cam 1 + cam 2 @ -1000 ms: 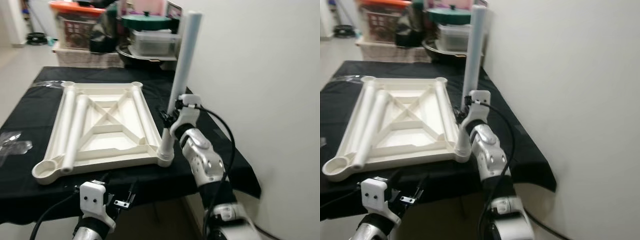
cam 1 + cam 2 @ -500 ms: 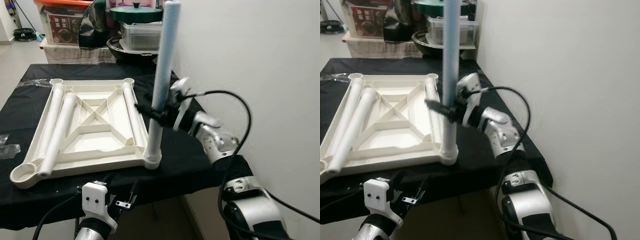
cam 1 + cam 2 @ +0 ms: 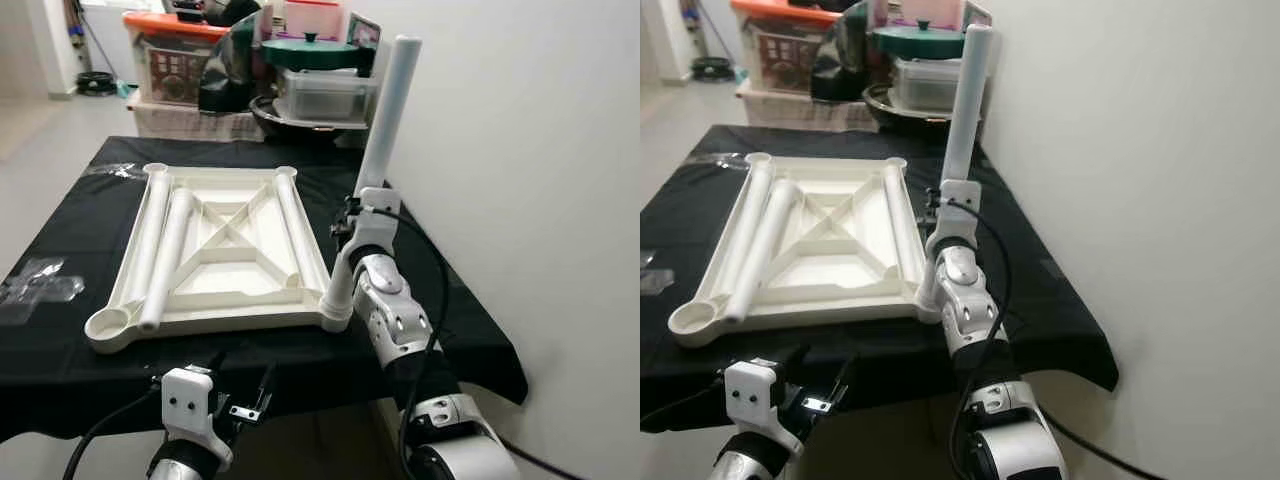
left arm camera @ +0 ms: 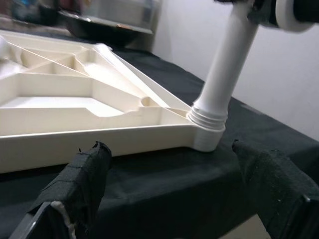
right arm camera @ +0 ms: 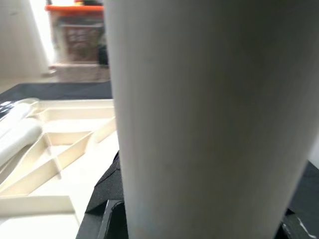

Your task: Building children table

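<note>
A cream tabletop (image 3: 225,250) lies upside down on the black-clothed table (image 3: 60,345). One white leg (image 3: 385,120) stands in its near right corner socket (image 3: 336,315), leaning slightly right. My right gripper (image 3: 350,222) is shut on this leg about a third of the way up; in the right wrist view the leg (image 5: 209,114) sits between the black fingers (image 5: 107,219). Three loose legs lie on the tabletop, two on the left (image 3: 168,255) and one on the right (image 3: 295,235). My left gripper (image 4: 169,147) hangs open below the table's front edge, facing the socket.
The near left corner socket (image 3: 108,325) holds no leg. Clear plastic bags (image 3: 35,285) lie on the cloth at the left. Storage boxes and pots (image 3: 320,90) crowd behind the table. A white wall (image 3: 520,150) runs close along the right side.
The camera swung left and back. My right wrist, turned out sideways on the upright leg half a second ago, is back in line, and the leg leans right again. Left arm unchanged.
</note>
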Tool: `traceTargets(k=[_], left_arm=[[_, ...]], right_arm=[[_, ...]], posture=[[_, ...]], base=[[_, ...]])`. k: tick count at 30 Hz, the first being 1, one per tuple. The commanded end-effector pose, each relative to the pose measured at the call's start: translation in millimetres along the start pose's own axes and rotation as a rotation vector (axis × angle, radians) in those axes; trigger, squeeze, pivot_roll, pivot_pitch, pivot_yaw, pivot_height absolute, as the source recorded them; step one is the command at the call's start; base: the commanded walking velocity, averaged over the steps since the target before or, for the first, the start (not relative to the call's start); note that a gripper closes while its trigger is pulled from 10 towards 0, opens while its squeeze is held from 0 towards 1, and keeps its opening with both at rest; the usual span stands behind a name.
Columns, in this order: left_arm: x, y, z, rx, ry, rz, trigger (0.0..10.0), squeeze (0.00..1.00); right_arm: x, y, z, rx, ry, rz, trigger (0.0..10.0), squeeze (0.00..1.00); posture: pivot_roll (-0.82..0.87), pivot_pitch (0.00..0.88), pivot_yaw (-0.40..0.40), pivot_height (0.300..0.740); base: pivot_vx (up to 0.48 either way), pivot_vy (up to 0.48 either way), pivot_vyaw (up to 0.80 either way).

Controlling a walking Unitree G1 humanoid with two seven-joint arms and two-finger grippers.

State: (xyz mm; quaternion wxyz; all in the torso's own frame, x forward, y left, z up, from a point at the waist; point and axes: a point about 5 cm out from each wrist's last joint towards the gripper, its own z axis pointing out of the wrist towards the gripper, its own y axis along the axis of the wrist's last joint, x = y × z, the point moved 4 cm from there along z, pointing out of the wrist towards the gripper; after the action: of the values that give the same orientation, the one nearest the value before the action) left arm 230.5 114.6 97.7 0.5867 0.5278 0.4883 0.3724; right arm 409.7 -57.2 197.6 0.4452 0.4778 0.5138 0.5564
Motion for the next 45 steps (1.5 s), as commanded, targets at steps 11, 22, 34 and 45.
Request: traceTargets(k=[11, 22, 34, 45], left_arm=[[-5.1, -2.8, 2.5, 0.012, -0.02, -0.02, 10.0, 0.0], [-1.5, -1.0, 1.2, 0.002, 0.002, -0.012, 10.0, 0.0], [0.8, -1.0, 0.0, 0.005, 0.004, -0.006, 10.0, 0.0], [-1.9, -3.7, 3.4, 0.01, -0.016, -0.023, 10.0, 0.0]], right_arm=[[50.4, 35.3, -19.5, -0.13, 0.84, 0.028, 10.0, 0.0], [55.3, 5.8, -18.2, 0.013, 0.924, -0.002, 0.0, 0.0], [-18.6, -66.2, -16.2, 0.185, -0.066, 0.183, 0.0, 0.0], [56.7, 38.7, -38.6, -0.125, 1.052, 0.13, 10.0, 0.0]], posture=[[0.11, 0.0, -0.113, 0.74], [0.15, 0.0, -0.133, 0.74], [0.15, 0.0, -0.118, 0.74], [0.14, 0.0, -0.117, 0.74]], base=[[0.0, 0.0, 0.0], [0.0, 0.0, 0.0], [0.0, 0.0, 0.0], [0.0, 0.0, 0.0]])
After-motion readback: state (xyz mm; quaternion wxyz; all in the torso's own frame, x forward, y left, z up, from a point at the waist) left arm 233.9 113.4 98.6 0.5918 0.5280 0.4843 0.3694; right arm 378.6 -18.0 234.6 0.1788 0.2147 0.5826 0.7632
